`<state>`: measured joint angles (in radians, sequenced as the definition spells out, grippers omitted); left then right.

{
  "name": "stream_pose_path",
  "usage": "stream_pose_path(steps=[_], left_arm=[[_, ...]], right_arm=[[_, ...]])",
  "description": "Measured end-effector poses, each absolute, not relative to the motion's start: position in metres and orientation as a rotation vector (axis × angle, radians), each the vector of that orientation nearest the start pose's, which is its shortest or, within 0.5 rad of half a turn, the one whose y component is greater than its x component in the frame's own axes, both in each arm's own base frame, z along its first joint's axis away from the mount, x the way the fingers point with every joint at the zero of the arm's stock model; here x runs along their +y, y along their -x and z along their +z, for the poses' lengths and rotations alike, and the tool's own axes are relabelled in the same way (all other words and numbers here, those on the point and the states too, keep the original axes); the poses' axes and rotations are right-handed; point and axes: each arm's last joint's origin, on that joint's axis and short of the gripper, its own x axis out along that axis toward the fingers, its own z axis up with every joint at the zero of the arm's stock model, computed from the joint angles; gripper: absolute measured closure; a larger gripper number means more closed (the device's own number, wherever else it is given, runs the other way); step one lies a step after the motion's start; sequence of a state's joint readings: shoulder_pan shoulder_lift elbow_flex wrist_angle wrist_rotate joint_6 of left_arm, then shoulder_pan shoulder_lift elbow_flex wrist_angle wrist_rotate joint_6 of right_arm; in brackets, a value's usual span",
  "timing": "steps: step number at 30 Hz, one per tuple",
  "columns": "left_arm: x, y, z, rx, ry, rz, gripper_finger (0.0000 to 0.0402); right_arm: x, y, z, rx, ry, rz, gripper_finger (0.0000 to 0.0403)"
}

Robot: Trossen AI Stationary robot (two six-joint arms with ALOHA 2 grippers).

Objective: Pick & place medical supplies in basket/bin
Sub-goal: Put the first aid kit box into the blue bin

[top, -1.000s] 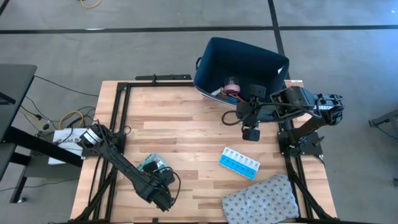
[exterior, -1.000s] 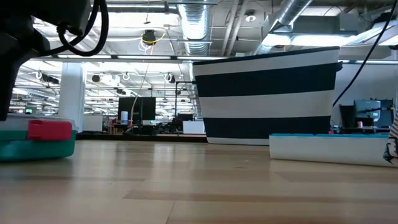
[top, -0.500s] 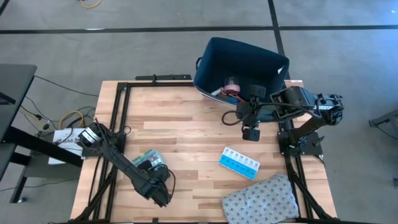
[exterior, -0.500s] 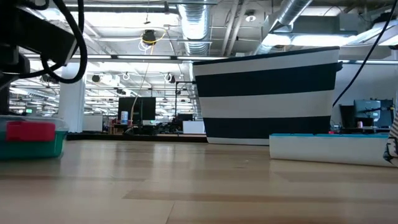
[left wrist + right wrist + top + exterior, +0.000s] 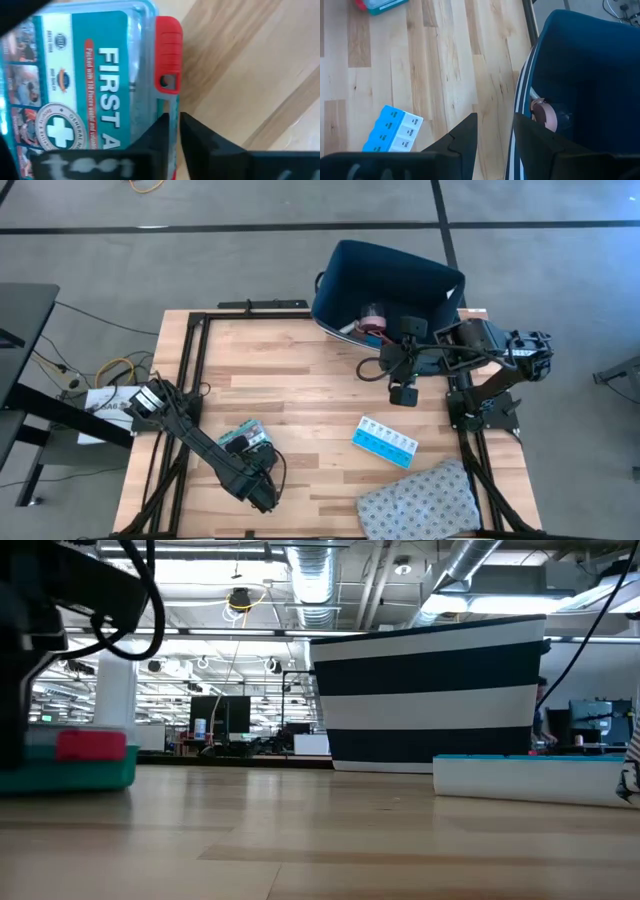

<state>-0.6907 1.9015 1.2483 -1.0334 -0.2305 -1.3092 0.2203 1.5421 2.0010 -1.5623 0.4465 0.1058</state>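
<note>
The green-red flat box, a first-aid kit with a red latch, lies flat on the wood at the table's near left. My left gripper points steeply down at it, shut on its latch-side edge. The light-blue pill organiser lies flat right of centre. The navy basket/bin stands at the far edge with a pink roll inside. My right gripper hangs open above the table just in front of the bin, with nothing between its fingers. My left gripper pinches the box's long latch-side rim, just beside the red latch, between its two fingers. One finger lies over the lid and the other outside the edge. The fingers come from above, pointing down. The box rests flat on the table.
A grey patterned cloth lies at the near right corner. Black frame rails run along the table's left and right edges. Bare wood stretches between the box and the pill organiser.
My left gripper has come down a little onto the box and rolled slightly. The box has stayed flat on the table, sliding a little toward the left edge and then back toward the right.
</note>
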Motion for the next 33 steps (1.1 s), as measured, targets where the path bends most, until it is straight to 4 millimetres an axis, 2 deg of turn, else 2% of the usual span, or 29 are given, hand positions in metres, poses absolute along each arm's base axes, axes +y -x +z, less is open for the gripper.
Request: stream_pose_path(steps=[2,6,9,12,14,18,22,25,28,30,33], left_arm=[[-0.201,-0.258,0.159,1.352,0.304,0.652,0.0393],[-0.200,-0.272,0.171,1.249,0.305,0.660,0.0393],[-0.196,-0.288,0.188,1.129,0.269,0.662,0.0398],[-0.184,-0.307,0.210,1.037,0.229,0.678,0.0398],[-0.168,-0.321,0.226,1.003,0.201,0.713,0.0399],[-0.122,-0.353,0.265,0.927,0.049,0.760,0.0399],[-0.065,-0.388,0.310,0.832,-0.106,0.735,0.0399],[-0.017,-0.413,0.344,0.732,-0.217,0.616,0.0399],[0.037,-0.431,0.370,0.534,-0.238,0.470,0.0399],[0.073,-0.433,0.378,0.422,-0.160,0.417,0.0399],[0.121,-0.432,0.366,0.421,-0.023,0.434,0.0399]], right_arm=[[0.042,-0.245,0.446,1.030,0.266,-0.257,0.0282],[0.042,-0.245,0.446,1.030,0.267,-0.257,0.0282],[0.042,-0.244,0.446,1.036,0.282,-0.260,0.0282],[0.039,-0.240,0.449,1.012,0.340,-0.320,0.0282],[0.036,-0.234,0.454,0.984,0.386,-0.375,0.0282],[0.029,-0.218,0.465,0.908,0.433,-0.506,0.0282],[0.023,-0.200,0.477,0.816,0.409,-0.628,0.0282],[0.020,-0.189,0.482,0.786,0.389,-0.641,0.0282],[0.018,-0.181,0.486,0.766,0.376,-0.642,0.0282],[0.017,-0.176,0.488,0.756,0.369,-0.645,0.0282],[0.011,-0.174,0.489,0.761,0.386,-0.679,0.0282]])
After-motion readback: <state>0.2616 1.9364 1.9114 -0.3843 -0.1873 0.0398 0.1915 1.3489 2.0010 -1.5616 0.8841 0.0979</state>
